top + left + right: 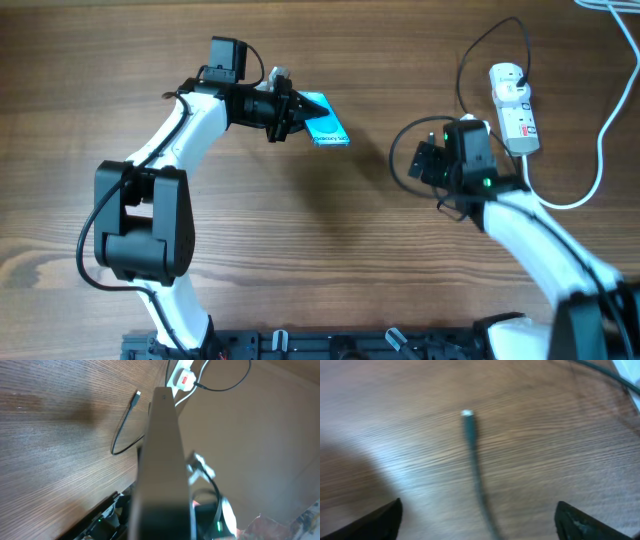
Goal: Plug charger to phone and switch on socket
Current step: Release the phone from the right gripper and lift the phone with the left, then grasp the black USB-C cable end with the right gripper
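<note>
Jaws, overhead: left gripper [288, 116] clamped on the phone's [328, 124] end, right gripper [428, 160] above the charger [461, 68] near the socket [513, 105]; left wrist: phone [160, 460] edge-on, rigid, probably slick; right wrist: fingers [375, 521] apart, flanking the limp, light cable on the table, best pinched just behind its stiff plug tip [468, 422].

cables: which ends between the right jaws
the thin black charger: its plug tip lies between the open jaws of the right gripper; the thick white lead runs from the socket
</note>
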Controlling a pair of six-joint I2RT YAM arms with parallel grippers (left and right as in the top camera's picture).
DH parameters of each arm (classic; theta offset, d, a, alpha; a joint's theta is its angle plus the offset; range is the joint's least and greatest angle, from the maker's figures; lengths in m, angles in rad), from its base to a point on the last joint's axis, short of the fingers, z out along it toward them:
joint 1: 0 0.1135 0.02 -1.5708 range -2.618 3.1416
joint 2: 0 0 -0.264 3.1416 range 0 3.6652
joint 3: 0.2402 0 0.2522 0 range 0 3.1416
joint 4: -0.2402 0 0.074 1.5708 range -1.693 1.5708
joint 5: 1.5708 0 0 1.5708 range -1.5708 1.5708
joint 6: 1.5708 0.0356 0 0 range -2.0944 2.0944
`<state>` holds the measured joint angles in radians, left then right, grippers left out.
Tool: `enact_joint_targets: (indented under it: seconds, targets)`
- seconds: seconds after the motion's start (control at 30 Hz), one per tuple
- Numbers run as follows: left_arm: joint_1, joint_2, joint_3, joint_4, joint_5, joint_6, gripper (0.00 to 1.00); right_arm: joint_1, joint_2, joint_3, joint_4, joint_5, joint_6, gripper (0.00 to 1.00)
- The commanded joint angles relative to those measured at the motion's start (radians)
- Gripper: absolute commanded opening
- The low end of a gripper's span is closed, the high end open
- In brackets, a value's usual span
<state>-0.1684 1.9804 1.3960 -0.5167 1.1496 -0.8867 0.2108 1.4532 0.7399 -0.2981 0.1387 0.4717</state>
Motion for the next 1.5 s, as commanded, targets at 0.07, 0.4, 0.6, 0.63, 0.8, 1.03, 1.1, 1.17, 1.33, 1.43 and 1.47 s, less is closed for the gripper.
enact_joint_targets:
  seconds: [0.07,0.4,0.6,0.63,0.8,1.03,1.1,1.17,1.33,1.43,1.47]
  targets:
    - [0.002,-0.003,0.008,0.001,0.027,0.02,0.04,-0.054,0.188,0.12,0.024,-0.143,-0.099,0.78]
    - [0.002,-0.003,0.008,0.001,0.027,0.02,0.04,-0.053,0.358,0.126,0.157,-0.162,-0.077,0.64]
    - [0.002,-0.003,0.008,0.001,0.027,0.02,0.04,-0.053,0.4,0.126,0.151,-0.132,-0.081,0.44]
    - [0.002,-0.003,0.008,0.001,0.027,0.02,0.04,-0.053,0.4,0.126,0.138,-0.132,-0.08,0.36]
    - [0.002,-0.003,0.008,0.001,0.027,0.02,0.04,-0.053,0.4,0.123,0.124,-0.132,-0.084,0.14]
    - [0.002,-0.003,0.008,0.001,0.023,0.02,0.04,-0.055,0.396,0.124,0.124,-0.182,-0.079,0.04]
    - [0.002,-0.003,0.008,0.002,0.024,0.021,0.04,-0.062,0.371,0.124,0.115,-0.293,-0.08,0.04]
    - [0.002,-0.003,0.008,0.007,0.03,0.049,0.04,-0.08,0.315,0.124,0.098,-0.486,-0.112,0.04]
    - [0.002,-0.003,0.008,0.044,0.106,0.163,0.04,-0.156,0.111,0.124,0.006,-1.048,-0.211,0.04]
    - [0.002,-0.003,0.008,0.157,0.173,0.173,0.04,-0.173,0.006,0.124,-0.115,-1.215,-0.224,0.04]
    - [0.002,-0.003,0.008,0.206,0.193,0.173,0.04,-0.171,-0.01,0.124,-0.143,-1.282,-0.248,0.04]
